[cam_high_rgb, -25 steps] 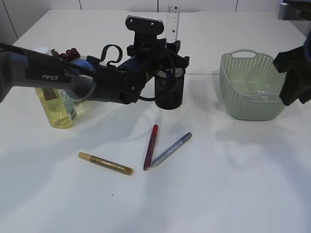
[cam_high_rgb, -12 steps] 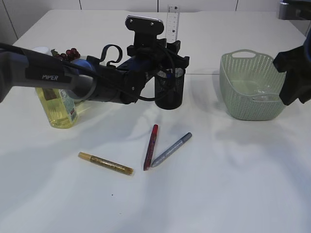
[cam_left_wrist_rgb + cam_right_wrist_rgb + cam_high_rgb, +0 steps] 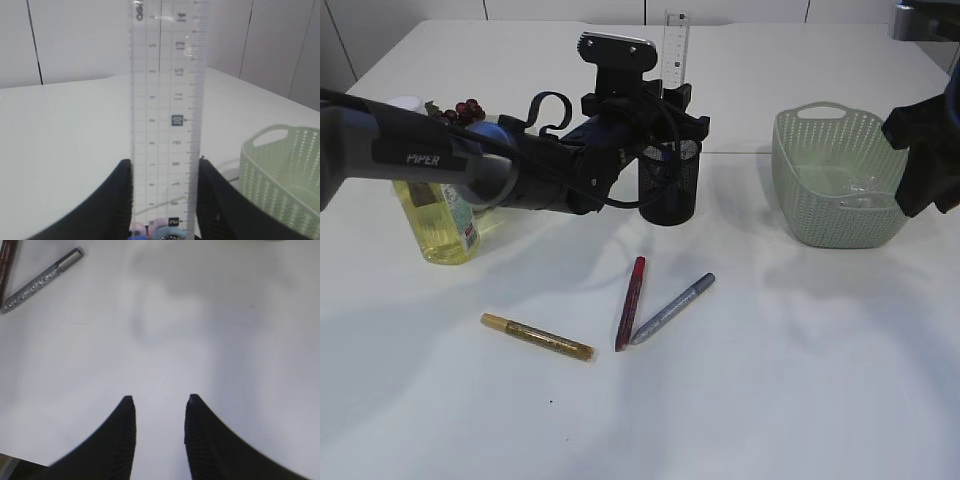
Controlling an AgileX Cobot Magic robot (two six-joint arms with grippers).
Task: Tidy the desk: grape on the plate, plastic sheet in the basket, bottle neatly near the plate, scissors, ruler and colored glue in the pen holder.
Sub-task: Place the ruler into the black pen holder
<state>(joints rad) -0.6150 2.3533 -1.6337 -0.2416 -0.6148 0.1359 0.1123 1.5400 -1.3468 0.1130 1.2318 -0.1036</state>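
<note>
A clear ruler stands upright in the black mesh pen holder, and my left gripper is shut on its two edges just above the rim. Pink and blue scissors handles show inside the holder below it. Three glue pens lie on the table in front: gold, red and silver. The yellow bottle stands at the left, partly behind my left arm, with the grapes behind it. My right gripper hangs open over bare table, holding nothing.
A green basket stands at the right with a glossy clear sheet inside. My right arm hovers beside the basket at the frame's right edge. The silver pen lies left of the right gripper.
</note>
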